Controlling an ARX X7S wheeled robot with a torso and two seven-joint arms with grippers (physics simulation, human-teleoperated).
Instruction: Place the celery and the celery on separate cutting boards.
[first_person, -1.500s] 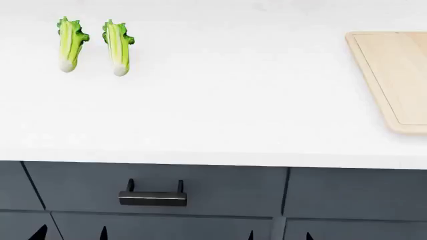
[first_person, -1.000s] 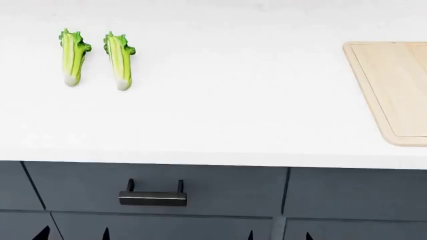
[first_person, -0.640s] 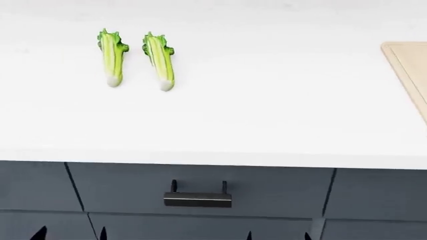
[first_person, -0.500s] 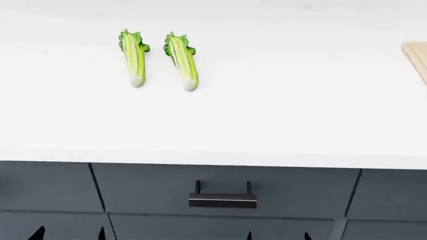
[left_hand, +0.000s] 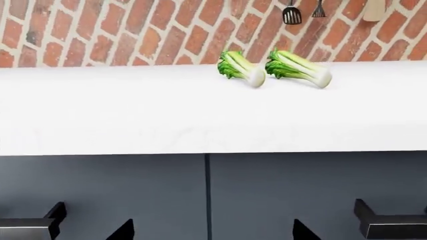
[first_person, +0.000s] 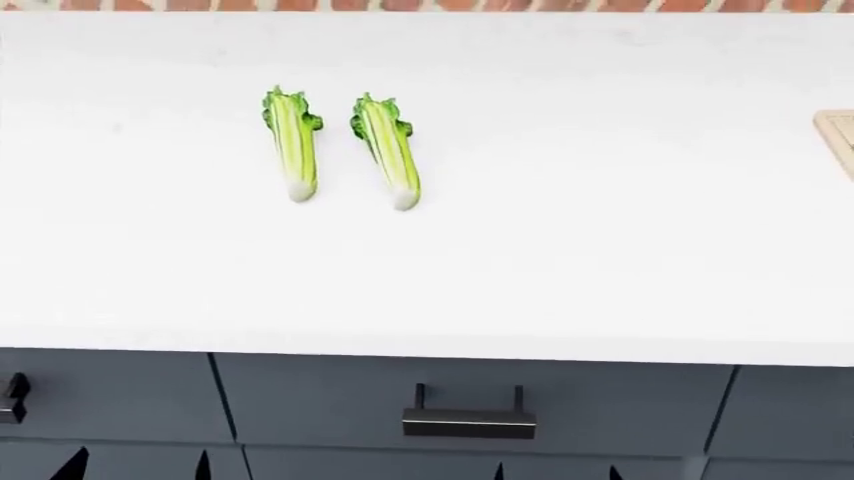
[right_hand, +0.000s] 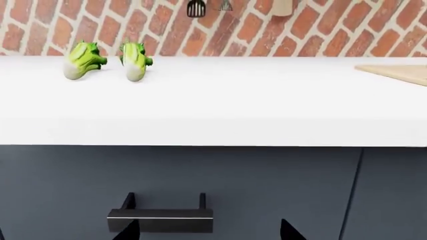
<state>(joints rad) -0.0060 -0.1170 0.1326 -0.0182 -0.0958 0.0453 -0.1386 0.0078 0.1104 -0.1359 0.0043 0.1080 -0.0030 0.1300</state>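
Two celery bunches lie side by side on the white counter, leafy tops pointing away from me: the left celery (first_person: 292, 143) and the right celery (first_person: 388, 150). They also show in the left wrist view (left_hand: 240, 68) (left_hand: 299, 68) and the right wrist view (right_hand: 83, 60) (right_hand: 135, 61). Only a corner of one cutting board (first_person: 841, 135) shows at the far right; it also shows in the right wrist view (right_hand: 400, 72). The other board is out of view. My left gripper (first_person: 138, 468) and right gripper (first_person: 557, 470) are open and empty, low in front of the cabinet, below the counter's edge.
Dark grey drawers with a black handle (first_person: 469, 420) sit under the counter's front edge (first_person: 427, 352). A brick wall (left_hand: 133, 35) with hanging utensils (left_hand: 291, 14) backs the counter.
The view has shifted left: the celeries moved right and down in the picture, and the cutting board slid almost out at the right edge. The grippers stay low and open.
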